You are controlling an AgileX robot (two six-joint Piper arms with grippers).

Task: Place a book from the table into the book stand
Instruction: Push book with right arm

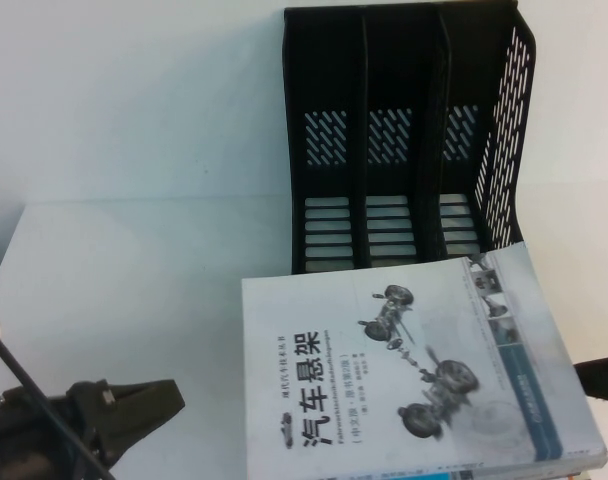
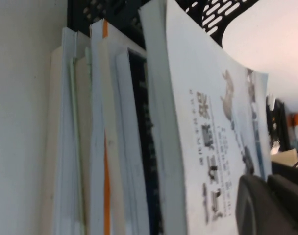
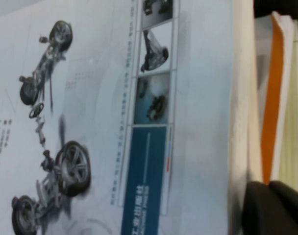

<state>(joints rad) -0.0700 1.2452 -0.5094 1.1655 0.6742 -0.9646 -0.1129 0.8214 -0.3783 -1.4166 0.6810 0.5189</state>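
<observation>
**Three empty slots, and the book on top of the pile**

Three slots stand open in the black book stand [image 1: 404,130] at the far side of the white table [image 1: 134,280], and none of them holds anything; its slotted base and back and the perforated side on the right are all bare. The book [image 1: 409,375], white-grey with a bold black Chinese title and pictures of car suspension and wheels, lies flat, cover up, just in front of the stand, its far corner reaching right up to the stand's front edge. A teal strip runs along its right side. It is the top one of a stack of other books [image 2: 105,147], whose page edges and an orange spine show beneath it in the wrist views.

The left gripper [image 1: 134,410] is well above the table at the near left, well apart from the book's left edge, its dark fingers [image 1: 149,395] pointing toward the book. They look drawn together and grasp nothing, though from here I cannot tell for certain.

The right gripper [image 1: 599,375] shows only as a dark tip at the right edge of the high view, just beside the book's right side. Its wrist camera looks closely along the cover and the stack's edge; its fingers [image 3: 274,208] are clenched.
</observation>
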